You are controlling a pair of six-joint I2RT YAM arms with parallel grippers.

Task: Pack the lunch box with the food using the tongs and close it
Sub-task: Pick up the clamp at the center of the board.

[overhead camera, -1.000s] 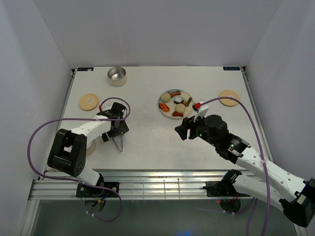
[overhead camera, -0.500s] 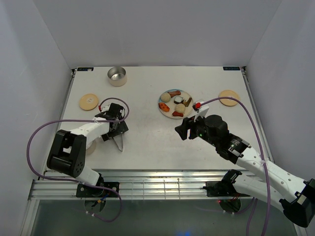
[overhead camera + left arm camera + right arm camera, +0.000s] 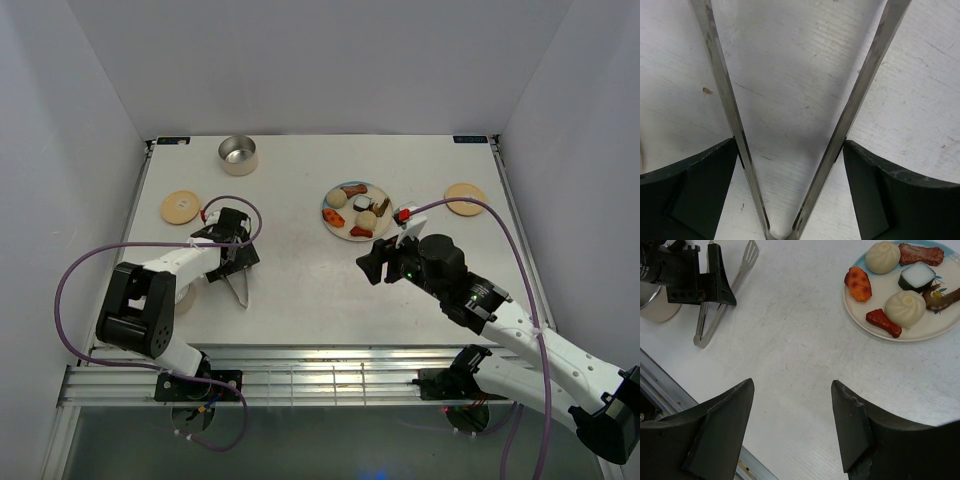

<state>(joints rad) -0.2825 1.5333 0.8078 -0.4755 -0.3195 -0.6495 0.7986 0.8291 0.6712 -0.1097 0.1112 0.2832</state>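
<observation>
Broadly, the white table point(image 3: 300, 160) carries everything; the left arm point(image 3: 170, 265) reaches low across its near-left part and the right arm point(image 3: 470, 295) stretches in from the near right. Next in size, the cream plate point(image 3: 920, 327) with a light-blue rim sits right of centre toward the back; one open steel tin point(image 3: 238, 154) stands alone at the back left, and a second tin point(image 3: 657, 310) sits near the front left, partly hidden by the left arm. One wooden lid point(image 3: 181, 207) lies flat on the left and the other lid point(image 3: 465, 198) on the far right, both well apart from the tins. The left gripper point(image 3: 790, 144) is down at the table with its jaws spread wide, straddling the tongs point(image 3: 741, 272), which lie flat with both arms splayed between the fingers point(image 3: 690, 195); whether the pads actually press the metal I cannot tell. The right gripper point(image 3: 791, 385) hangs above bare table near the plate, jaws parted and holding nothing. Smallest, the food point(image 3: 907, 308) is all on the plate: two pale buns, a white-topped dark roll, and orange, red and brown bits.
</observation>
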